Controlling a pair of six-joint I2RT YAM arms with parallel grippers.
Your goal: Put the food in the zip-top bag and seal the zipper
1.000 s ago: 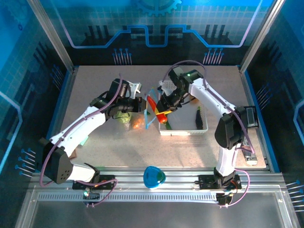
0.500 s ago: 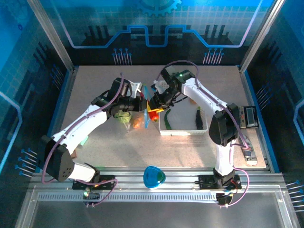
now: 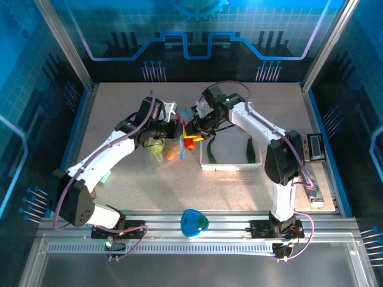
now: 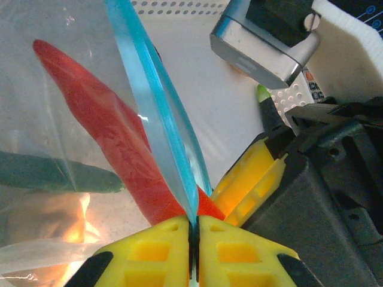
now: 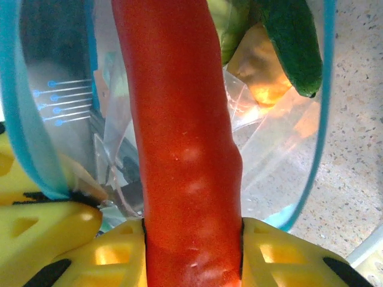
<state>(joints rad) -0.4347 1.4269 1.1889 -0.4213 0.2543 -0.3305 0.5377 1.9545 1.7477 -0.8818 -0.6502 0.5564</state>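
One red chili [image 5: 185, 137] is the piece in hand. It lies lengthwise in the mouth of the zip-top bag [image 4: 36, 89], its far end already past the light-blue zipper [image 4: 155, 119] and inside the clear film. Its near end is clamped between the yellow pads of your right pincer [image 5: 191, 251].

Deeper in the bag you can see a dark-green cucumber [image 5: 287, 42], and the overhead view shows the light-green cabbage [image 3: 154, 145] and an orange piece [image 3: 171, 156] through the plastic.

Your left pincer [image 4: 192, 239] is pressed together on the zipper strip, right at the corner of the mouth. It lifts that edge so the opening bows wide around the chili. The bag sits on the tabletop [image 3: 149, 185] just left of the white basket [image 3: 230, 165], where a dark eggplant lies along the right wall.

You look to be in the filling step, late in this one insertion. Next, part the right pincer so the chili drops clear of the zipper line, then back straight out without snagging the film. The left pincer must not let go, or the mouth will likely sag. Sealing looks some way off, with vegetables in the basket waiting.
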